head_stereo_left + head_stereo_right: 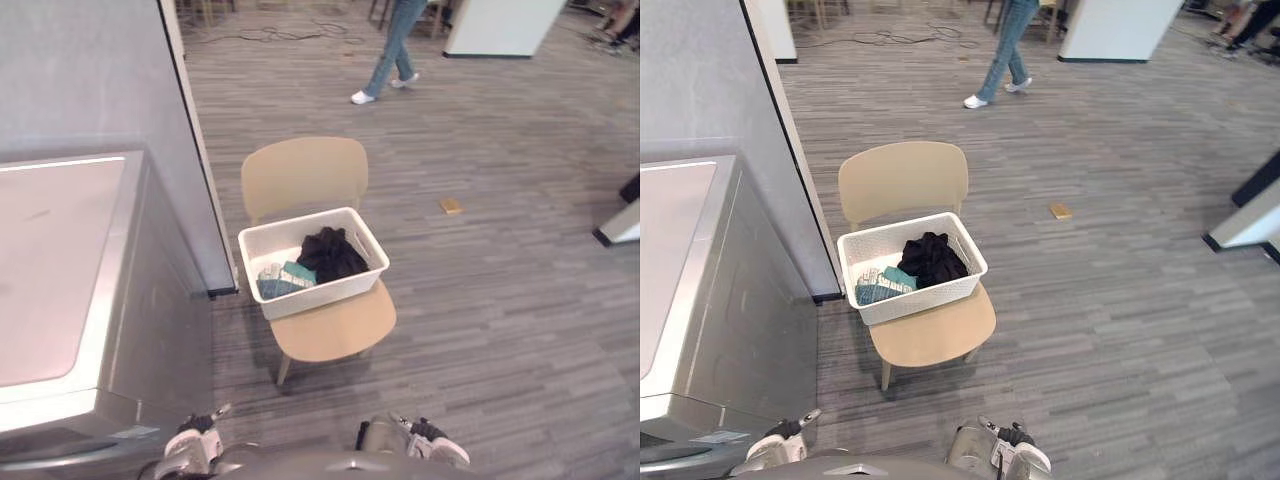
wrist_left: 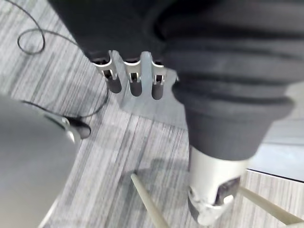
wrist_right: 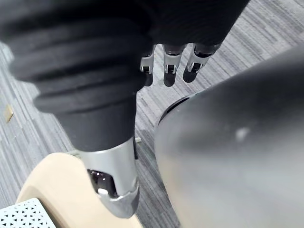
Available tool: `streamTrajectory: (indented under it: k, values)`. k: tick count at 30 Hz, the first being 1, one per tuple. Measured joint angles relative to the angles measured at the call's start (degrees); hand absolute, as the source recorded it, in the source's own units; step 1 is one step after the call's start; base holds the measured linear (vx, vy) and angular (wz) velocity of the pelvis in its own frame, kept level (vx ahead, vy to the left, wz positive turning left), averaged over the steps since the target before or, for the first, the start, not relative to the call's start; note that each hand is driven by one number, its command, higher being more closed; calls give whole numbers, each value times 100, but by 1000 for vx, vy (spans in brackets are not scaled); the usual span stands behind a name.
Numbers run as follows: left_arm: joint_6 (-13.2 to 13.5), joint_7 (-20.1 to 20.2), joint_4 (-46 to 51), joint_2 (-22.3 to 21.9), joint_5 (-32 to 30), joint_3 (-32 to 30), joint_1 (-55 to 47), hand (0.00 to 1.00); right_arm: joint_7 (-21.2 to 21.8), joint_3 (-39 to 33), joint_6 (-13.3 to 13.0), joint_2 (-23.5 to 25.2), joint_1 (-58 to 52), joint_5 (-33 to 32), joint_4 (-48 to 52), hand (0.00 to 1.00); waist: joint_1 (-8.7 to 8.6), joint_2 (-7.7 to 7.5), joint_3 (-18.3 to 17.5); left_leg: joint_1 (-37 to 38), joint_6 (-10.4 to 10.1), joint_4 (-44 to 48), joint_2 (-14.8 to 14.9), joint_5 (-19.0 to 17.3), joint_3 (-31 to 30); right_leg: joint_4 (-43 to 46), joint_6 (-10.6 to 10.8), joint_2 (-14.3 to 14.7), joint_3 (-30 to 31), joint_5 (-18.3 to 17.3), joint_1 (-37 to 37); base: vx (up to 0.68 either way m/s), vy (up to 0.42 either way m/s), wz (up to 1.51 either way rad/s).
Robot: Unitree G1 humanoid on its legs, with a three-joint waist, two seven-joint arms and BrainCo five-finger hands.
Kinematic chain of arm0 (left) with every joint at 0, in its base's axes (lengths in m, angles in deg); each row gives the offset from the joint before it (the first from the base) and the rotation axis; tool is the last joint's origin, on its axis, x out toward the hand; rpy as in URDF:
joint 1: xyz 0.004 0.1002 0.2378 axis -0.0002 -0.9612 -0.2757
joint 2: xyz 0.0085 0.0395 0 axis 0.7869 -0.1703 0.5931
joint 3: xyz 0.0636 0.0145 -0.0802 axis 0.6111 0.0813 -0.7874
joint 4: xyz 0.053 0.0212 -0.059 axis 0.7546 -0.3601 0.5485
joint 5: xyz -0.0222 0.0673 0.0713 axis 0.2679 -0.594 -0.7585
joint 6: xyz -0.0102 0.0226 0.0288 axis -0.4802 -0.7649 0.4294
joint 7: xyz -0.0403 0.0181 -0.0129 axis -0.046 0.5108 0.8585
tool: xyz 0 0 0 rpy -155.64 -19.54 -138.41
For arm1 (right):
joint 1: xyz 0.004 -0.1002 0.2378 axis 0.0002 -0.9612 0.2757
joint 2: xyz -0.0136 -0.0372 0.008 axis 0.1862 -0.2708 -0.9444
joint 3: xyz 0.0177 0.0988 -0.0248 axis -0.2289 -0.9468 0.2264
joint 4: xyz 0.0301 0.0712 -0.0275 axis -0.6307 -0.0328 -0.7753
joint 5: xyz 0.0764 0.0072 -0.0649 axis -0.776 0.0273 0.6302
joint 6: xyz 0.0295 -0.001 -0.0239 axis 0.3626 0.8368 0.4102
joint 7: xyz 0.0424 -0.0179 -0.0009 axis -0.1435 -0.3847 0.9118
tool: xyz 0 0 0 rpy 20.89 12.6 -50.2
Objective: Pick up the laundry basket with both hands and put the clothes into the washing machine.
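Laundry basket [image 1: 322, 296] on chair [image 1: 305, 172]: stiff plastic, likely light, soft clothes [image 1: 331, 253] inside; take opposite end rims. Left hand [image 2: 136, 78], right hand [image 3: 169, 64]: fingers relaxed, apart, empty.

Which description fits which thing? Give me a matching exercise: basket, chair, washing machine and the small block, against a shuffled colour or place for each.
1 basket
2 chair
3 washing machine
4 block

a tan, carries the basket on its seat
b silver-grey, at the robot's left
c white, holds clothes
d lies on the floor, right of the chair

Pairs: 1-c, 2-a, 3-b, 4-d
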Motion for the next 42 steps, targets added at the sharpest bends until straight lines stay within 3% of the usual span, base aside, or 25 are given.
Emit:
streamTrajectory:
  k: [1,2,3,4,5,6,9,13,15,18,20,21,23,25,28,31,35,39,42]
  values:
    - [10,-3,62,41,-55,-5,-29,0,-3,19,13,29,-2,2,-47,0,23,-112,-44,-33,-300,97,74,-184,-152,-405,95,-45,191,724,81,171,-497,71]
    - [9,-4,84,92,-104,-12,-62,0,2,32,18,68,-17,-2,-116,0,27,-213,-64,-52,-421,167,84,-259,-234,-512,355,-65,229,898,138,180,-655,62]
    - [9,-8,75,38,-115,-19,-133,0,-10,36,20,59,-14,20,-217,0,33,-149,-145,-100,-637,272,329,-408,-407,-611,681,37,27,307,421,107,-568,50]
    - [24,-8,58,-19,-117,-66,-139,0,-20,28,22,-34,9,38,-222,0,47,-2,-192,-194,-736,322,569,-436,-524,-811,678,177,-323,-107,571,81,-545,46]
    - [22,-13,41,-99,-116,-111,-143,0,-31,28,19,-107,32,55,-215,0,35,114,-183,-232,-770,301,703,-388,-616,-747,579,301,-450,-153,573,64,-465,49]
    - [28,-15,-35,-190,-118,-183,-154,0,-37,23,16,-211,37,55,-182,0,-4,243,-224,-212,-864,123,844,-112,-722,-623,471,425,-641,-298,549,82,-422,60]
    - [16,-74,-53,-244,-98,-390,-184,0,-173,84,86,-247,50,41,123,0,-19,299,-272,-327,-943,-203,998,670,-816,-552,266,522,-1008,-475,590,68,-335,54]
    - [1,-200,5,-196,-30,-466,-262,0,-593,389,91,-81,-83,-321,1979,0,-111,328,-290,-836,-825,-23,1224,1153,-808,-732,54,696,-1364,-450,581,18,-224,42]
    - [-5,-290,192,-174,3,-371,-283,0,-845,564,-25,-128,-137,-389,3349,0,-114,253,-233,-1128,-590,396,1214,1358,-536,-800,4,655,-1577,-446,738,-18,-120,47]
    - [-4,-341,199,-85,-18,-23,-285,0,-1047,765,-271,-283,-13,-331,4387,0,-119,232,-180,-1288,-486,551,1198,1444,-81,-970,-18,554,-1780,-421,918,-38,-31,42]
    - [13,-391,206,-57,-116,170,-282,0,-1159,954,-397,-478,214,-89,4687,0,-111,236,-177,-1302,-480,351,1005,1246,-3,-1135,43,455,-1815,-295,953,-26,82,19]
    - [12,-411,202,-57,-153,267,-283,0,-1167,1166,-450,-663,470,273,4696,0,-92,293,-171,-1246,-485,-47,779,1184,-46,-1291,84,453,-1796,-131,897,2,198,-2]
    - [19,-413,199,-19,-219,379,-254,0,-1182,1578,-484,-884,900,691,4619,0,-67,391,-160,-1170,-582,-473,703,1072,44,-1335,182,457,-1764,18,689,-1,222,-10]
    - [46,-403,203,174,-239,512,-104,0,-1092,2194,-478,-1056,1464,1258,4262,0,84,234,54,-1242,-633,-465,496,1071,90,-1602,263,320,-1625,306,660,-31,208,-14]
    - [31,-410,177,410,-405,678,-167,0,-904,2922,-485,-1182,2033,1608,4040,0,199,206,226,-1284,-516,-470,255,1080,58,-1976,357,157,-1624,518,809,-31,148,13]
    - [29,-433,178,473,-399,681,-190,0,-847,3490,-487,-1503,2852,1973,3615,0,299,211,513,-1459,-437,-461,162,1139,-16,-2067,412,85,-1651,657,733,-59,77,12]
    - [36,-454,200,490,-338,896,-167,0,-705,4116,-474,-2000,4221,2300,2739,0,468,111,1052,-1822,-421,-464,139,1301,-193,-2187,391,93,-1807,846,544,-91,18,16]
    - [43,-595,337,549,-321,905,-144,0,-645,4208,-368,-2243,4957,2301,2089,0,597,-83,1344,-2148,-422,-456,123,1416,-366,-2222,343,100,-1951,933,355,-64,4,18]
    - [59,-679,429,563,-303,912,-75,0,-646,4344,-282,-2486,5456,2288,1762,0,665,-137,1646,-2275,-415,-438,104,1468,-463,-2322,327,115,-2028,1025,352,-69,12,16]
